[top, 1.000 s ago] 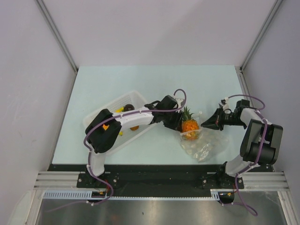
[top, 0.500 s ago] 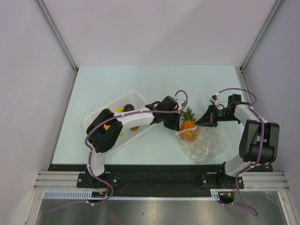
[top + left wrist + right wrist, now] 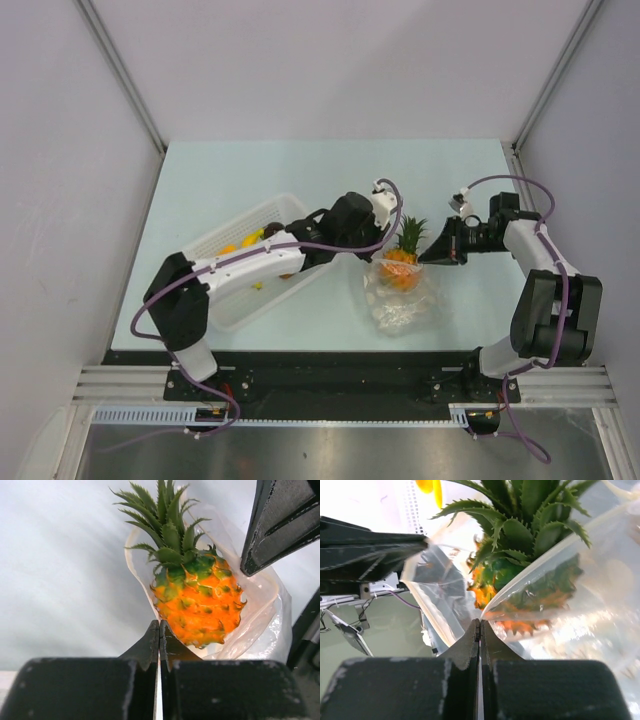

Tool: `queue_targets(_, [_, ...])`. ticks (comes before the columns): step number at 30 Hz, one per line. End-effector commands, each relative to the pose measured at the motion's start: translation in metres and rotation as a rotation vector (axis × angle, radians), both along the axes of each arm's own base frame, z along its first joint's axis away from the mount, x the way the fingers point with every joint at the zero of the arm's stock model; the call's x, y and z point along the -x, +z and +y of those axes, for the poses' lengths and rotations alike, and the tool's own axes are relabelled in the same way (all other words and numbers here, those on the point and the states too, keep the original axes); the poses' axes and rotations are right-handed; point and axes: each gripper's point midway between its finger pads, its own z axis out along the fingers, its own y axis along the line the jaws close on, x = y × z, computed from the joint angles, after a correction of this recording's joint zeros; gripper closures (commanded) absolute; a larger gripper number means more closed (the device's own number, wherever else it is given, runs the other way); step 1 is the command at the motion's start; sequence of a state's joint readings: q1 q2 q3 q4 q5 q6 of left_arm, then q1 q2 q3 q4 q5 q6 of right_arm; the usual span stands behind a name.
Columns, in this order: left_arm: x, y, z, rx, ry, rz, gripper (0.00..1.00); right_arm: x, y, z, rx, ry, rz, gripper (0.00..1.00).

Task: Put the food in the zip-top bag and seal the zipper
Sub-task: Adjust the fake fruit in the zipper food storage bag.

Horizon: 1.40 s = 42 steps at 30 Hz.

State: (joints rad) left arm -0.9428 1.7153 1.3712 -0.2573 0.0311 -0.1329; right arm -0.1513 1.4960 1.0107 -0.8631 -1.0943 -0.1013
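Note:
The orange pineapple [image 3: 402, 266] with its green crown stands in the open mouth of the clear zip-top bag [image 3: 398, 305] on the table. My left gripper [image 3: 374, 256] is shut on the bag's left rim, its tips [image 3: 159, 626] just below the pineapple [image 3: 199, 605]. My right gripper [image 3: 432, 256] is shut on the right rim [image 3: 479, 622]. The zipper strip [image 3: 555, 555] is spread apart around the fruit [image 3: 485, 592]. A yellow banana [image 3: 252, 238] and other small pieces lie in the white basket [image 3: 232, 300], partly hidden by my left arm.
The white perforated basket lies at the left of the table under my left forearm. The right gripper's black finger [image 3: 285, 520] shows close above the bag in the left wrist view. Grey walls enclose the table on three sides.
My left gripper has shut on the bag's left rim and its arm has stretched out further. The bag and pineapple have shifted left, and the right gripper has followed, still holding the rim.

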Motion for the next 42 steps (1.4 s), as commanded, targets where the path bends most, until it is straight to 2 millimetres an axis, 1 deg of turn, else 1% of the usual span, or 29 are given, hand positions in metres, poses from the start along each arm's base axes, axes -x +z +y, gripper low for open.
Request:
queue_targets(1, [-0.008,0.059,0.014,0.032,0.009,-0.229,1.00,-0.007,0.019,-0.007,0.043,0.010,-0.112,1.00])
queue_targets(3, [-0.004,0.075,0.018,0.030,-0.010,-0.307,1.00,-0.013,0.036,-0.009,0.052,0.008,-0.173,1.00])
queue_targets(4, [-0.004,0.096,0.024,0.058,0.008,-0.359,1.00,-0.015,0.042,-0.010,0.054,0.004,-0.192,1.00])
queue_targets(5, [-0.004,0.105,0.027,0.057,0.003,-0.396,1.00,-0.017,0.052,-0.011,0.054,0.000,-0.218,1.00])
queue_targets(6, [-0.002,0.114,0.029,0.065,0.005,-0.417,1.00,-0.022,0.066,-0.013,0.058,-0.001,-0.265,1.00])
queue_targets(7, [0.002,0.128,0.035,0.082,0.007,-0.444,1.00,-0.024,0.076,-0.013,0.058,0.000,-0.292,1.00])
queue_targets(8, [0.003,0.136,0.039,0.080,0.004,-0.468,1.00,-0.023,0.087,-0.012,0.048,0.002,-0.312,1.00])
queue_targets(9, [0.008,0.144,0.042,0.086,-0.002,-0.485,1.00,-0.025,0.107,-0.011,0.051,0.008,-0.377,1.00])
queue_targets(10, [0.012,0.151,0.045,0.093,-0.008,-0.504,1.00,-0.023,0.117,-0.010,0.047,0.012,-0.404,1.00])
queue_targets(11, [0.016,0.167,0.052,0.103,-0.011,-0.550,1.00,-0.019,0.128,-0.005,0.034,0.028,-0.433,1.00])
queue_targets(13, [0.029,0.181,0.054,0.111,-0.031,-0.606,1.00,-0.011,0.154,0.002,0.031,0.050,-0.521,1.00])
queue_targets(14, [0.040,0.196,0.059,0.121,-0.050,-0.668,1.00,-0.007,0.160,0.006,0.033,0.064,-0.542,1.00])
queue_targets(15, [0.044,0.197,0.060,0.123,-0.053,-0.694,1.00,0.001,0.167,0.009,0.044,0.071,-0.577,1.00])
queue_targets(17, [0.053,0.200,0.065,0.128,-0.068,-0.724,1.00,0.008,0.157,0.011,0.077,0.077,-0.578,1.00])
queue_targets(18, [0.055,0.187,0.066,0.105,-0.077,-0.703,1.00,0.012,0.150,0.014,0.093,0.094,-0.577,1.00])
queue_targets(21, [0.057,0.161,0.066,0.072,-0.072,-0.608,0.99,0.020,0.119,0.011,0.149,0.108,-0.534,1.00])
queue_targets(22, [0.056,0.156,0.066,0.070,-0.066,-0.577,0.95,0.022,0.112,0.009,0.158,0.109,-0.514,1.00])
queue_targets(23, [0.054,0.149,0.066,0.093,-0.036,-0.509,0.80,0.024,0.105,0.008,0.159,0.115,-0.502,1.00])
queue_targets(25, [0.057,0.129,0.060,0.107,-0.056,-0.387,0.68,0.026,0.108,0.010,0.129,0.115,-0.495,1.00])
queue_targets(26, [0.053,0.119,0.062,0.128,-0.022,-0.312,0.60,0.026,0.112,0.012,0.115,0.115,-0.495,1.00])
queue_targets(29, [0.058,0.085,0.056,0.181,-0.041,-0.114,0.50,0.031,0.125,0.020,0.069,0.144,-0.521,1.00])
queue_targets(30, [0.058,0.078,0.055,0.185,-0.041,-0.080,0.46,0.032,0.129,0.021,0.063,0.150,-0.531,1.00])
queue_targets(31, [0.060,0.070,0.053,0.192,-0.038,-0.034,0.38,0.037,0.131,0.024,0.049,0.163,-0.530,1.00])
queue_targets(33, [0.050,0.062,0.057,0.195,-0.001,0.006,0.31,0.043,0.135,0.027,0.037,0.176,-0.537,1.00])
queue_targets(34, [0.043,0.055,0.060,0.203,0.019,0.055,0.29,0.045,0.135,0.028,0.033,0.182,-0.540,1.00])
queue_targets(36, [0.037,0.049,0.061,0.204,0.035,0.112,0.29,0.047,0.138,0.030,0.029,0.188,-0.553,1.00])
queue_targets(37, [0.032,0.040,0.063,0.199,0.045,0.160,0.30,0.048,0.139,0.031,0.026,0.189,-0.558,1.00])
queue_targets(39, [0.034,0.033,0.061,0.192,0.029,0.209,0.31,0.047,0.142,0.033,0.018,0.186,-0.564,1.00])
queue_targets(42, [0.043,0.016,0.057,0.178,-0.005,0.267,0.34,0.044,0.144,0.035,0.009,0.186,-0.568,1.00])
